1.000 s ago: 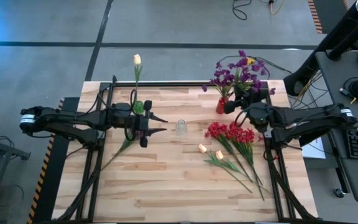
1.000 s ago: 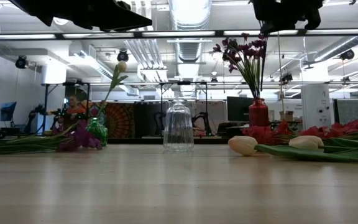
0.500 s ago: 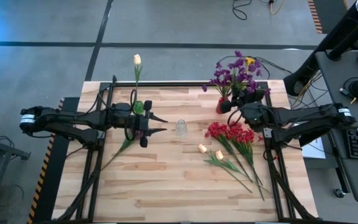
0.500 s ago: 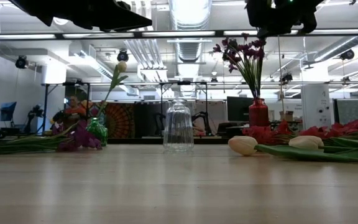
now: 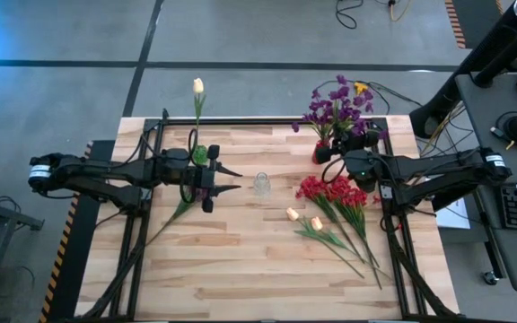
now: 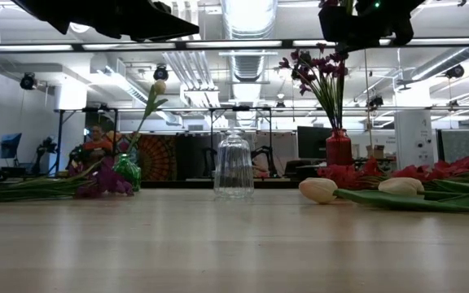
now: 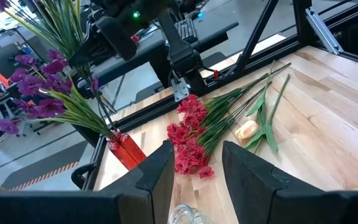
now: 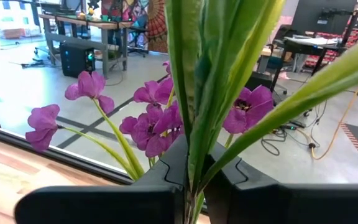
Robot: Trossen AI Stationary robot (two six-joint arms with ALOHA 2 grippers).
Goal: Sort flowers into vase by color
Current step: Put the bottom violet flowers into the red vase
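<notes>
While the right pincer sits by the red vase at the far right of the surface, its fingers closed on green stems of the purple flowers, probably to seat them among their own colour, the left pincer waits open and empty near the clear vase. Red flowers and two cream tulips lie loose on the boards, one purple flower lies at the left, and one tulip stands in a green vase.

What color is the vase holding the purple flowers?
Red. The vase shows best in the left wrist view, with the purple flowers rising from it.
</notes>
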